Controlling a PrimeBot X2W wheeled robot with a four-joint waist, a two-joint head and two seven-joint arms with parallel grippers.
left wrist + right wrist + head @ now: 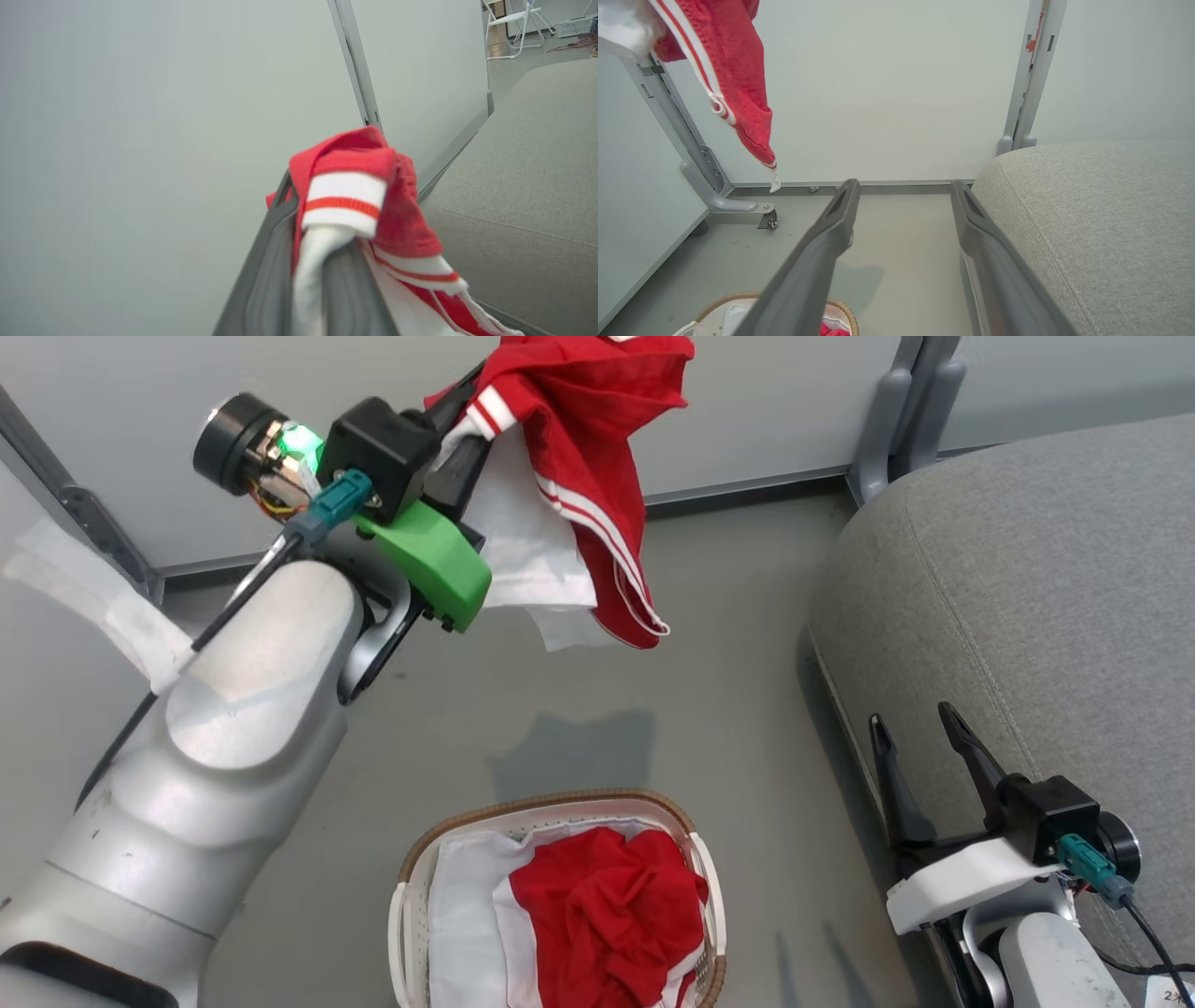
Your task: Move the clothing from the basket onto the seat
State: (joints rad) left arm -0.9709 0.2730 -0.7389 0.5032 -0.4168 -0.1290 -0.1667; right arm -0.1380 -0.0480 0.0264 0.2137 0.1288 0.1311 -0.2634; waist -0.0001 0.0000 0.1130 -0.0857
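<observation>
Clothing (583, 448), red with white stripes, hangs clamped in the left gripper (467, 415) to the left of the seat (1027, 588); head view adds more heaped in the basket (560, 801); right gripper (912, 719) gapes empty

Head camera looks down at the floor (728, 709); both wrist cameras face the wall (887, 93) (all share the seat (1046, 569)).

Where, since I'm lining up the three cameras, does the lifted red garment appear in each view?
Head view: the red garment hangs at the top centre, above the floor and beyond the basket.
Left wrist view: the garment is bunched at the lower centre, close to the lens.
Right wrist view: the garment dangles in the upper left corner.
Shared landmark: the grey seat, on the right side of all three views.
</observation>
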